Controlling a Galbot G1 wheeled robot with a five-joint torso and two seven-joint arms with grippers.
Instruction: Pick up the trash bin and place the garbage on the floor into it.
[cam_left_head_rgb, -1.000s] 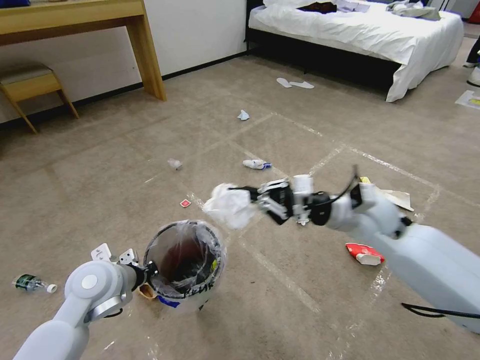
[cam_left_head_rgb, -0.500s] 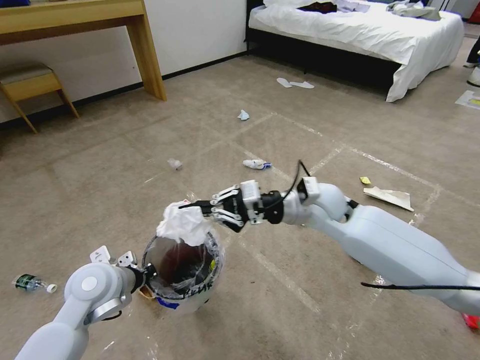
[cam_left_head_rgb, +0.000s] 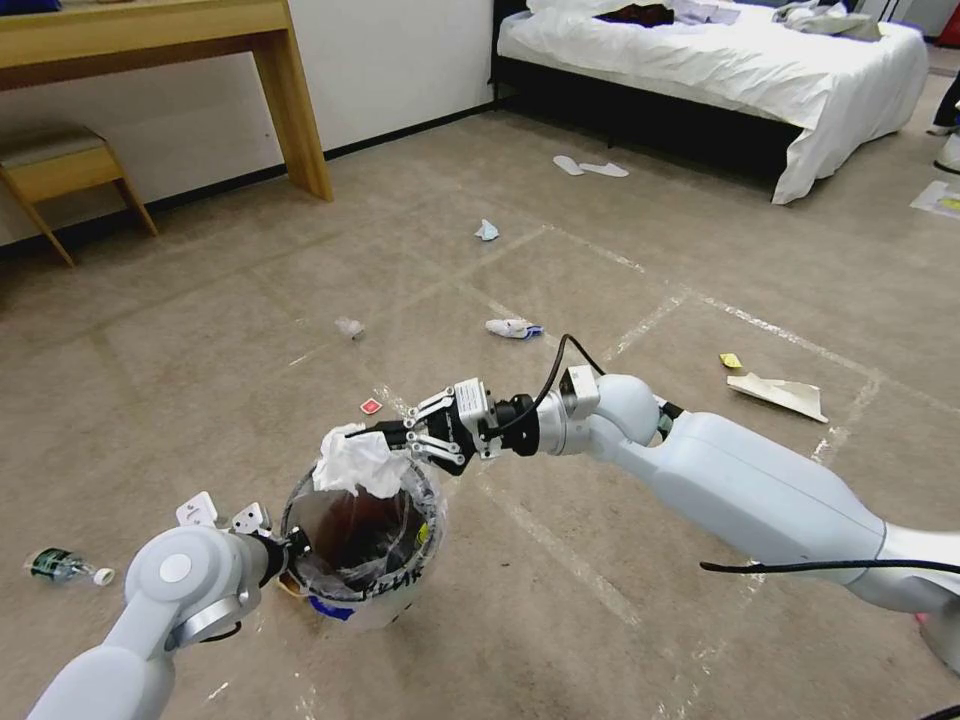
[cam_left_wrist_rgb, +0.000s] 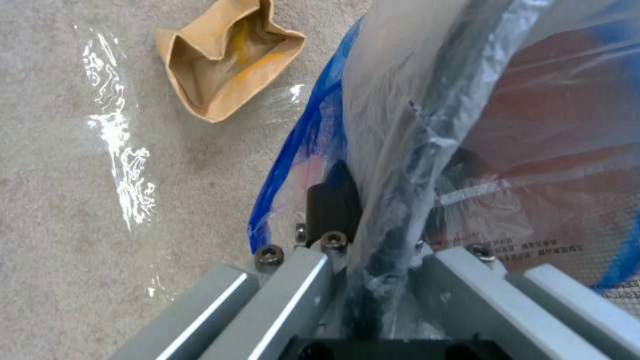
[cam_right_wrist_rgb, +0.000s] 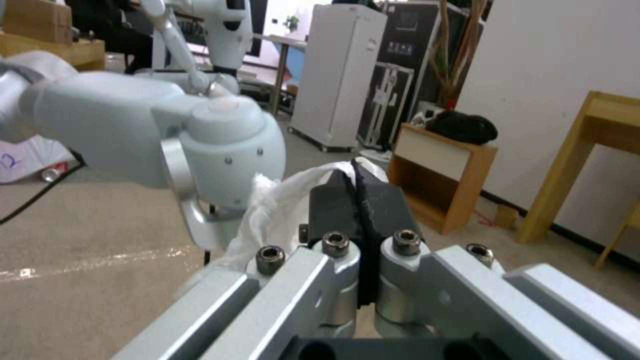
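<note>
Tissue (cam_left_head_rgb: 355, 463) pinched in closed right tool (cam_left_head_rgb: 385, 432) over trash bin (cam_left_head_rgb: 362, 545); left tool (cam_left_wrist_rgb: 373, 260) clamps bin rim.

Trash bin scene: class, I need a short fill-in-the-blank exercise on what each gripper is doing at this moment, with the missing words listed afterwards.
1. The right gripper is shut on a crumpled white ____ above the trash bin.
2. The left gripper clamps the bin by its ____, pinching the clear liner.
3. The inside of the bin is dark ____.
4. A small plastic bottle lies on the ____ on the robot's left.

Missing words: tissue; rim; reddish; floor
</note>
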